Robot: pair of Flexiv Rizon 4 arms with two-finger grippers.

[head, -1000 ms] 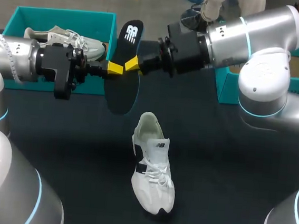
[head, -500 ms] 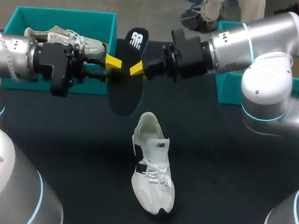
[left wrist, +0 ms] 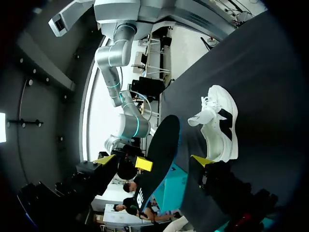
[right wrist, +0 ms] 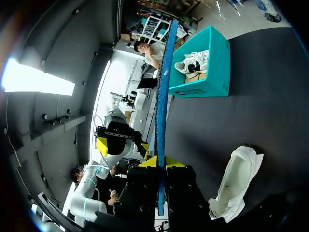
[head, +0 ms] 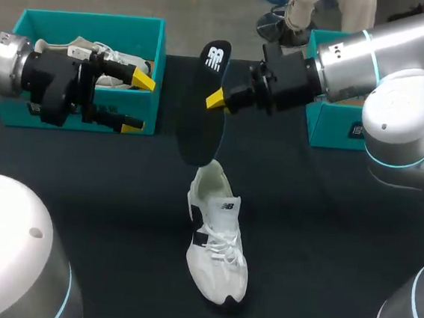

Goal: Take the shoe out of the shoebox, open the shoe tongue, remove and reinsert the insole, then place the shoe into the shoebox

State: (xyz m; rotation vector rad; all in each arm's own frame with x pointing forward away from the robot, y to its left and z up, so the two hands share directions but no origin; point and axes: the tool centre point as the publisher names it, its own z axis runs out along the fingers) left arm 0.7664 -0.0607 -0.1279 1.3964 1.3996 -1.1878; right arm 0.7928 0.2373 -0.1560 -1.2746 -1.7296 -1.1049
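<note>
Right now the black insole (head: 205, 109) hangs upright in the air over the dark table (head: 324, 237), its printed heel end uppermost and its lower end close above the heel opening of the white shoe (head: 217, 242); the head view does not settle whether the two touch, though in the left wrist view they look apart. The right gripper (head: 216, 99) pinches the insole partway up, one yellow-tipped finger on each face, and the right wrist view shows the insole edge-on as a thin blue line running straight out between those fingers. The shoe lies on its sole near the middle of the table, outside the shoebox (head: 90, 21), with its toe pointing toward the near edge, its laces tied and its tongue pulled open. The left gripper (head: 138, 104) is off to the side of the insole, its fingers spread wide and holding nothing, in front of the teal shoebox at the far left of the table. A second shoe (head: 94, 51) lies inside that shoebox. Another teal box (head: 335, 133) stands at the far right, under the right arm.
</note>
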